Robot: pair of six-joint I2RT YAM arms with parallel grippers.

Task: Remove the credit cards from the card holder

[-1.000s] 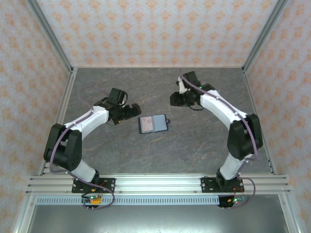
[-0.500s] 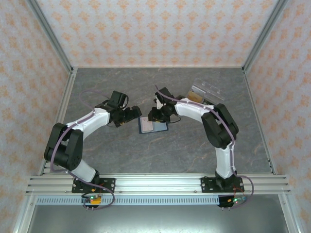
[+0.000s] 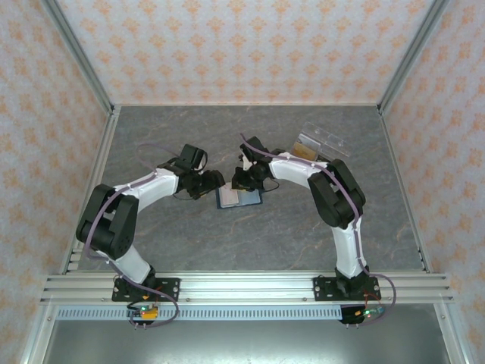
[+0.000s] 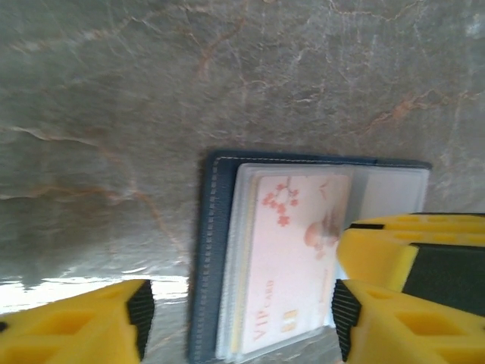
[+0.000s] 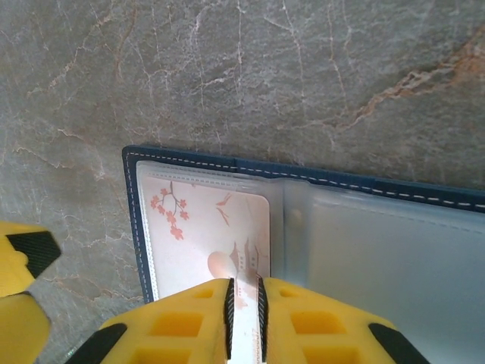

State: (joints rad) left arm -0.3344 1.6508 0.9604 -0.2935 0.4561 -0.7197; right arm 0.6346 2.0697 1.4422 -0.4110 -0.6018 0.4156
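Up close, blossom-printed card (image 5: 198,227) under right pincer (image 5: 244,292)

Top external: fixed, high behind the arm bases, looking down and forward across the whole table (image 3: 189,235); far off. Left wrist, right wrist: each very close, aimed steeply down at the table. Shared by all three: open card holder (image 3: 239,197) (image 4: 203,258) (image 5: 197,163) with blossom-printed credit card (image 4: 295,250) (image 5: 204,227).

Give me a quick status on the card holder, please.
Left gripper open, straddling the open card holder. Right gripper part open over edge of top credit card. Clear box farther back, well apart.
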